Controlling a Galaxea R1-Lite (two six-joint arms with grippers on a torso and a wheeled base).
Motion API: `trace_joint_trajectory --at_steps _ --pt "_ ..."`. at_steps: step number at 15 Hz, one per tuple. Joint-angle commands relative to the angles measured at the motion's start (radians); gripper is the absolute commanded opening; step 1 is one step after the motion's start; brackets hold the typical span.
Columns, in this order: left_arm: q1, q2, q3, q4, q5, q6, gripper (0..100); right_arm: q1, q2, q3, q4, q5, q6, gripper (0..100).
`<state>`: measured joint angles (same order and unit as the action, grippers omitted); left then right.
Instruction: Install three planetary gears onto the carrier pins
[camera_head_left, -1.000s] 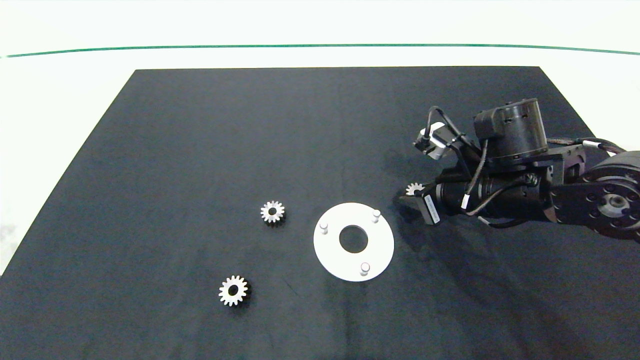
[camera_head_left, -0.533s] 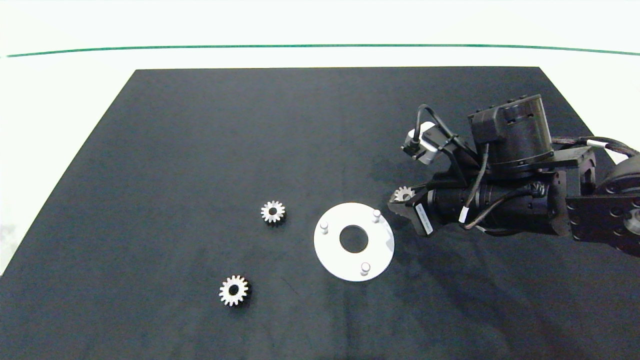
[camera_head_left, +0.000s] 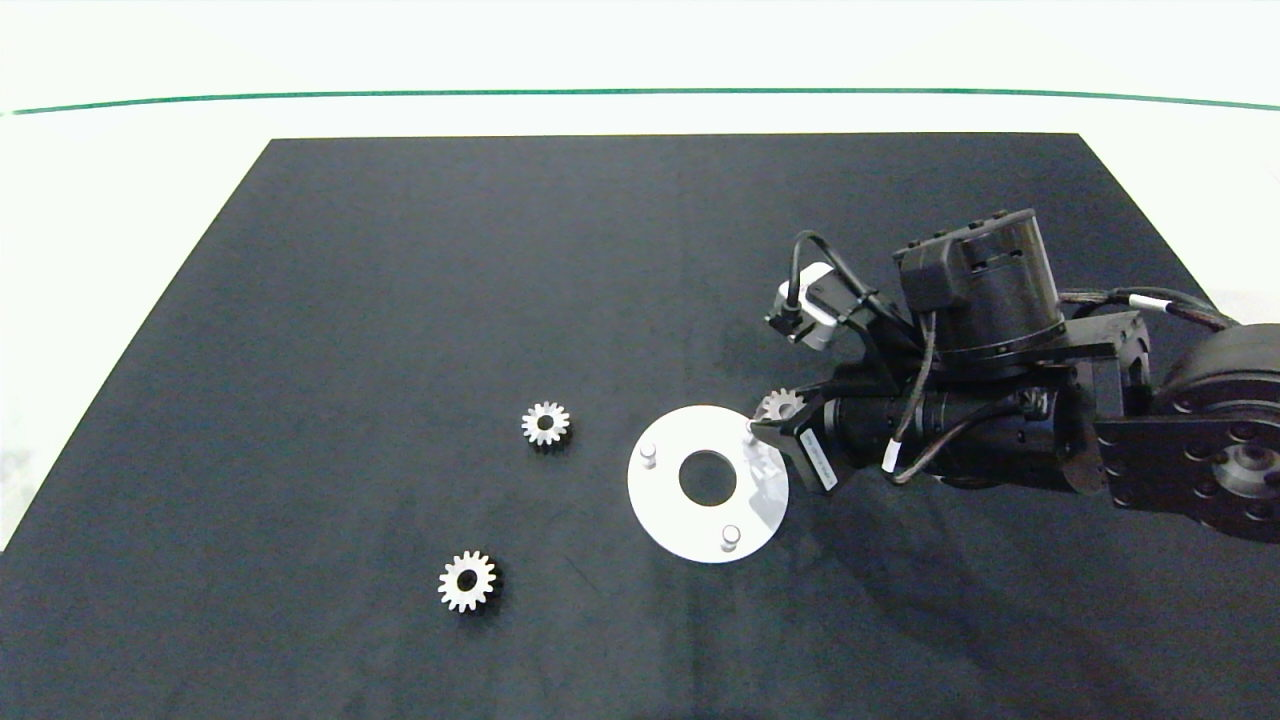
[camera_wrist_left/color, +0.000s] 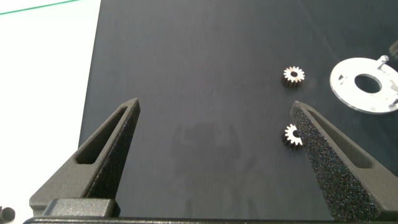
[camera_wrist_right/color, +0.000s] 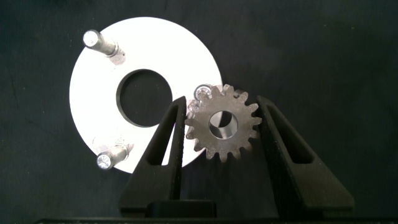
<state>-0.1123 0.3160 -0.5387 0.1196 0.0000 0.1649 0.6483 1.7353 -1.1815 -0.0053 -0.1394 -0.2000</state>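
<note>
Gripping gear (camera_wrist_right/color: 221, 123), right hand (camera_wrist_right/color: 221, 124), over pin (camera_wrist_right/color: 201, 92)

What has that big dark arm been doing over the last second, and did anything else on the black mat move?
The right tool, gripping a small silvery toothed metal gear, travelled left from beside the flat white round disc to its rim, bringing the gear almost over the nearest short white peg. The two loose silvery gears, the disc and the open left tool stayed put.

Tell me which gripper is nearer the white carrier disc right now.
Right. The right gripper, shut on a gear, hangs over the disc's edge by one pin. The left gripper is open, off across the mat beyond the two loose gears.
</note>
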Motion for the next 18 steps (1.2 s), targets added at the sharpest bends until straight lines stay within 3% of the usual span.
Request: trace_joint_trajectory --at_steps 1,6,18 --pt "0.0 -0.003 0.0 0.0 0.0 0.001 100 0.002 0.036 -0.021 -0.004 -0.019 -0.002 0" --pt "0.0 -0.014 0.0 0.028 0.0 -0.002 100 0.019 0.063 -0.069 -0.002 -0.023 0.001 0" --pt "-0.001 -0.014 -0.015 0.029 0.0 -0.002 100 0.024 0.079 -0.063 -0.001 -0.025 0.004 0"
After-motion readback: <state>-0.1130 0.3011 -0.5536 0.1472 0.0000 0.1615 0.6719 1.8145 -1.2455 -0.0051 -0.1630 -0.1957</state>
